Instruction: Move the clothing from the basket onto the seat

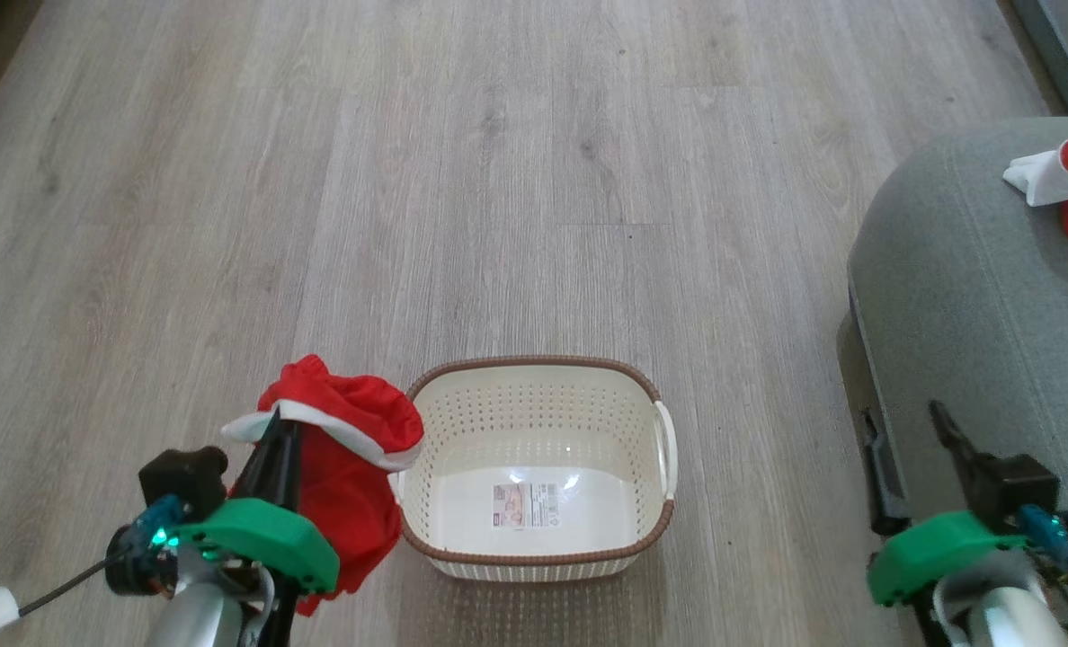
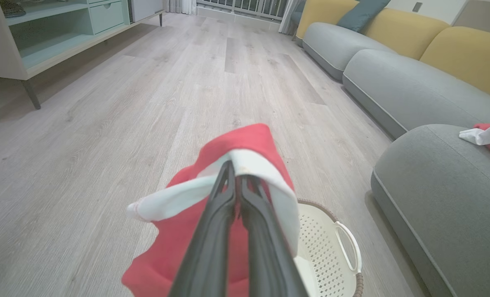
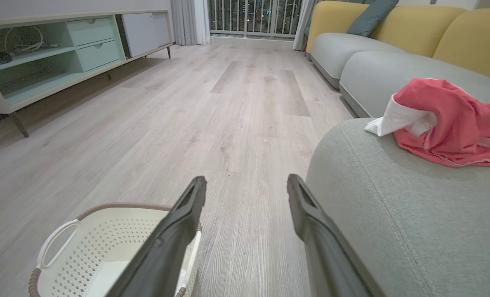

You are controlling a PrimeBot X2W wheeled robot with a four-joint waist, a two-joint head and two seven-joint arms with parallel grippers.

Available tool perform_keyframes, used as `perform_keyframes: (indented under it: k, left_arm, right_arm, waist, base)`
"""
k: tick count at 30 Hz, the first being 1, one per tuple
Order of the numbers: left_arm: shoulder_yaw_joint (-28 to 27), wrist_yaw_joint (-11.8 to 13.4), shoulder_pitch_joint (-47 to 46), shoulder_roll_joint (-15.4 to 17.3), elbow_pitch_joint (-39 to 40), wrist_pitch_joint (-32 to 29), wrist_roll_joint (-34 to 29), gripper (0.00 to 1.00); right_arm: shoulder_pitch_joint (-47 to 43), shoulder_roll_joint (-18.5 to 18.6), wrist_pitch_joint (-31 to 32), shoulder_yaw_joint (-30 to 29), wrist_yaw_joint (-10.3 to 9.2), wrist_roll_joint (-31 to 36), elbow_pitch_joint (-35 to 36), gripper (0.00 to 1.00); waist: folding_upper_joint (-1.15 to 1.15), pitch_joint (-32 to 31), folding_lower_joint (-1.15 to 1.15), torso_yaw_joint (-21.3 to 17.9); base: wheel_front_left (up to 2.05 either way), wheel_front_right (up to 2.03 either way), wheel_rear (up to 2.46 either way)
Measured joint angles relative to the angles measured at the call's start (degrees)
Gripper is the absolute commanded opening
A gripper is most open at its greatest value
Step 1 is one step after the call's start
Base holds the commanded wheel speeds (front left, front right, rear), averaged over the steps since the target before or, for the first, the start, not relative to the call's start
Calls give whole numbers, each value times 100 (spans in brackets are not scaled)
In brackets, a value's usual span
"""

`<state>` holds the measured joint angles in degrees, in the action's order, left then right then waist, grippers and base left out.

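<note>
My left gripper [image 1: 275, 422] is shut on the white trim of a red garment [image 1: 345, 467], which hangs in the air just left of the basket [image 1: 538, 539]; in the left wrist view the garment [image 2: 245, 144] drapes over the closed fingertips. The cream basket with the brown rim stands on the floor, its inside bare except for a label sticker [image 1: 525, 505]. My right gripper [image 1: 903, 427] is open and holds nothing, at the near edge of the grey seat [image 1: 965, 296]. A second red garment [image 3: 451, 119] with white trim lies on the seat.
Wood floor [image 1: 498, 180] stretches ahead. In the wrist views a grey and yellow sofa [image 2: 393, 49] runs along the right, and a pale green low cabinet [image 3: 51, 57] stands on legs at the left.
</note>
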<state>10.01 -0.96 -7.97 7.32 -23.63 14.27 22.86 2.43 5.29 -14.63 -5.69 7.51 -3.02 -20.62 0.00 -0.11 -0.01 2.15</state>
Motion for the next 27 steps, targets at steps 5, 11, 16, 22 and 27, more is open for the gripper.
perform_keyframes:
  k: [5,11,16,22,27]
  left_arm:
    - [18,-123,-1,-42,89,0,-26,0]
    - [325,-345,-30,-53,363,-30,-65,0]
    - [866,-503,-154,-62,724,-270,-126,0]
    - [1685,-600,-241,-78,1258,-446,-124,0]
    - [2509,-645,-327,99,1642,-575,14,0]
  right_arm:
    - [43,73,0,679,0,-165,-1,100]
    - [603,444,0,2829,0,-649,-88,100]
    - [1535,773,0,4356,0,-1163,-202,100]
    - [2156,1036,0,5368,0,-1785,-382,100]
    - [2479,1187,0,5929,0,-2065,-412,100]
  waist:
    - [0,-7,0,-17]
    - [0,-18,1,-76]
    - [0,-106,1,-54]
    - [0,-199,1,86]
    - [0,-249,1,186]
  base:
    - [0,0,0]
    - [0,0,0]
    - [0,0,0]
    - [0,0,0]
    - [0,0,0]
